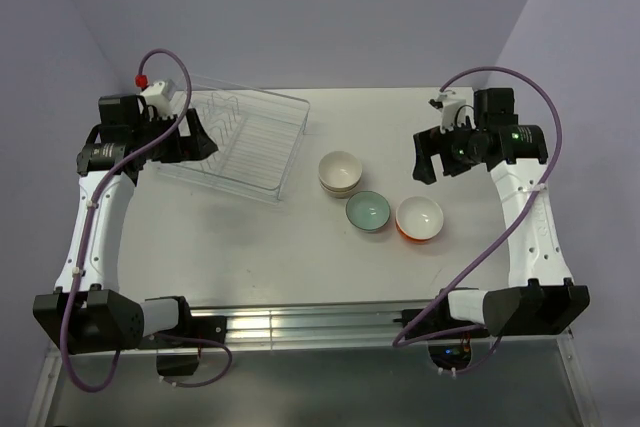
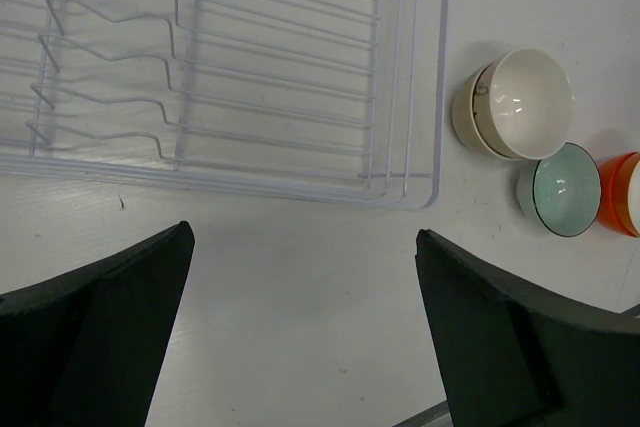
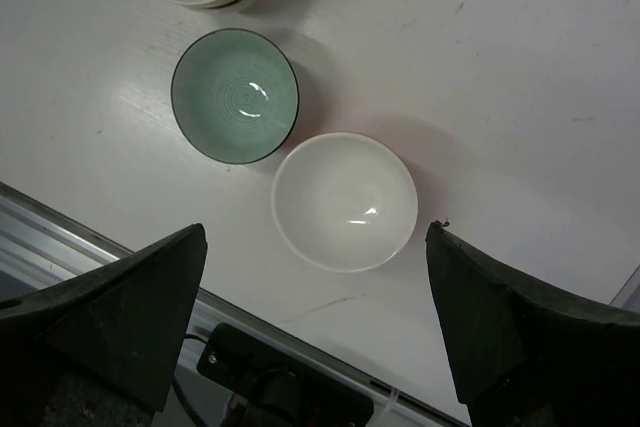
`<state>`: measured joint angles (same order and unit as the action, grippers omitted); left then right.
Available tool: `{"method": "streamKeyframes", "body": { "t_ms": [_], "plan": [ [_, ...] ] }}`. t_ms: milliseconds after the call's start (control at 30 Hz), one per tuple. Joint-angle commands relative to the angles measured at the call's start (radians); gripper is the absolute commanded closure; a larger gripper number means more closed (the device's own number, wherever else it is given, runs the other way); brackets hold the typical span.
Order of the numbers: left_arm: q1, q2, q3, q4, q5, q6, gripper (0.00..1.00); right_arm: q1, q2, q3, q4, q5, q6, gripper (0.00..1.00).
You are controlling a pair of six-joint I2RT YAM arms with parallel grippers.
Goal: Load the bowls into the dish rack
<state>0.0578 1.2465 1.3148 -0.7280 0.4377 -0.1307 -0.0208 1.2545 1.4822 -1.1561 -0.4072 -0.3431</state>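
The clear dish rack [image 1: 262, 143] with its white wire insert stands at the back left and holds no bowls; it also shows in the left wrist view [image 2: 250, 67]. Two cream bowls [image 1: 340, 171] sit nested at mid-table, with the teal bowl [image 1: 368, 212] and the orange bowl [image 1: 419, 219] just in front of them. My left gripper [image 1: 197, 134] is open and empty at the rack's left end [image 2: 303, 234]. My right gripper [image 1: 426, 156] is open and empty, above and right of the bowls. In the right wrist view [image 3: 316, 229] the orange bowl's white inside [image 3: 345, 201] lies between its fingers, and the teal bowl [image 3: 235, 95] lies to the left.
The metal rail [image 1: 300, 325] runs along the table's near edge. Purple cables [image 1: 520, 237] loop beside each arm. Blue walls close in the back and sides. The cream bowls [image 2: 515, 104], teal bowl [image 2: 560, 190] and orange bowl [image 2: 622, 194] lie right of the rack in the left wrist view.
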Motion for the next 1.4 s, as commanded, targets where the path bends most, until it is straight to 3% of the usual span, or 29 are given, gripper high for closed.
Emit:
{"method": "streamKeyframes", "body": {
  "t_ms": [0,167,300,467,767,1200,1367],
  "plan": [
    [0.002,-0.013,0.021,-0.004,0.032,0.039,0.00,-0.014,0.020,-0.016,-0.039,0.027,-0.049,0.03],
    [0.002,-0.007,0.009,-0.034,0.102,0.086,0.00,-0.041,0.046,-0.049,-0.066,0.067,-0.112,0.07],
    [0.002,0.039,0.012,-0.080,0.081,0.100,0.01,-0.059,0.094,-0.092,-0.086,0.082,-0.172,0.19],
    [0.002,0.045,0.003,-0.102,0.168,0.178,0.01,-0.077,0.143,-0.128,-0.067,0.084,-0.209,0.29],
    [0.002,0.054,0.004,-0.111,0.170,0.184,0.00,-0.077,0.235,-0.191,0.001,0.079,-0.221,0.40],
    [0.002,0.064,-0.014,-0.128,0.280,0.233,0.00,-0.079,0.315,-0.253,0.114,0.139,-0.264,0.42],
    [0.002,0.074,-0.009,-0.137,0.295,0.240,0.01,-0.079,0.339,-0.255,0.139,0.139,-0.267,0.47]
  ]
}}
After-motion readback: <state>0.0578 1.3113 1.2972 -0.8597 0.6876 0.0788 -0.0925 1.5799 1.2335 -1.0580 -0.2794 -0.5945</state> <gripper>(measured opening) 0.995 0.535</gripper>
